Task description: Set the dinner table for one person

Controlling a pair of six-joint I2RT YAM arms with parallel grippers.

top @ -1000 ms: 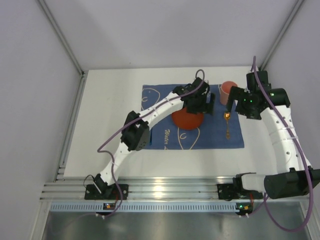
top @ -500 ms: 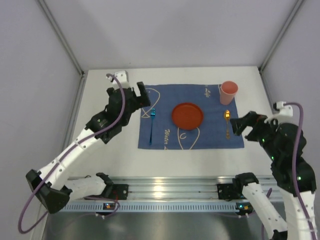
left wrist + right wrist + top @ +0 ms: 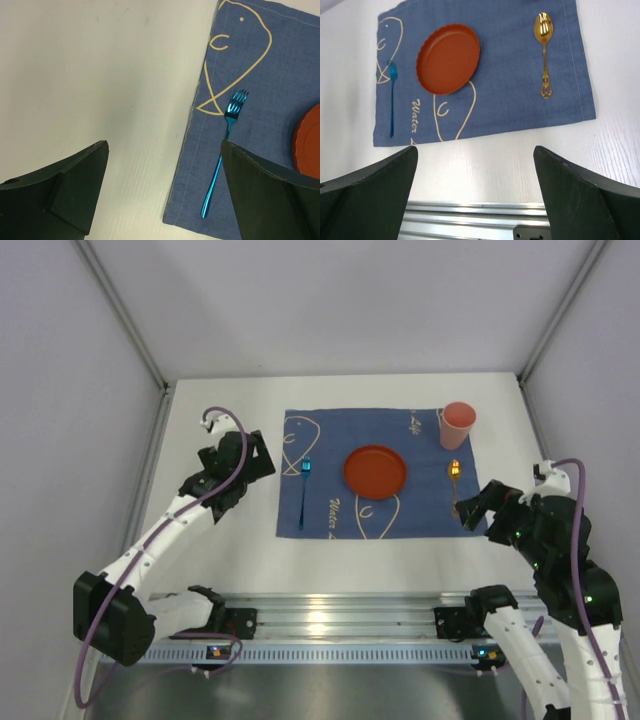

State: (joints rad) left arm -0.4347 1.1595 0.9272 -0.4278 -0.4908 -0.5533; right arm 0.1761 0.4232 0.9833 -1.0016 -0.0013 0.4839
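The white dinner table (image 3: 220, 550) carries a dark blue mat (image 3: 420, 515) with gold line drawings. On the mat lie a red plate (image 3: 375, 471) in the middle, a blue fork (image 3: 304, 490) to its left, a gold spoon (image 3: 455, 485) to its right and a pink cup (image 3: 457, 424) at the far right corner. My left gripper (image 3: 262, 458) hovers open and empty over bare table just left of the mat; its wrist view shows the fork (image 3: 225, 150) by the right finger. My right gripper (image 3: 480, 505) is open and empty above the mat's near right corner.
A silver aluminium rail (image 3: 320, 620) runs along the near edge, also seen as the rail (image 3: 470, 210) below my right gripper (image 3: 475, 152). Grey walls and frame posts close in the table's back and sides. Purple cables loop from both arms.
Both arms have drawn back from over the plate and cup. The left one swung out to the mat's left side, the right one came toward the near right corner. Both stay open.
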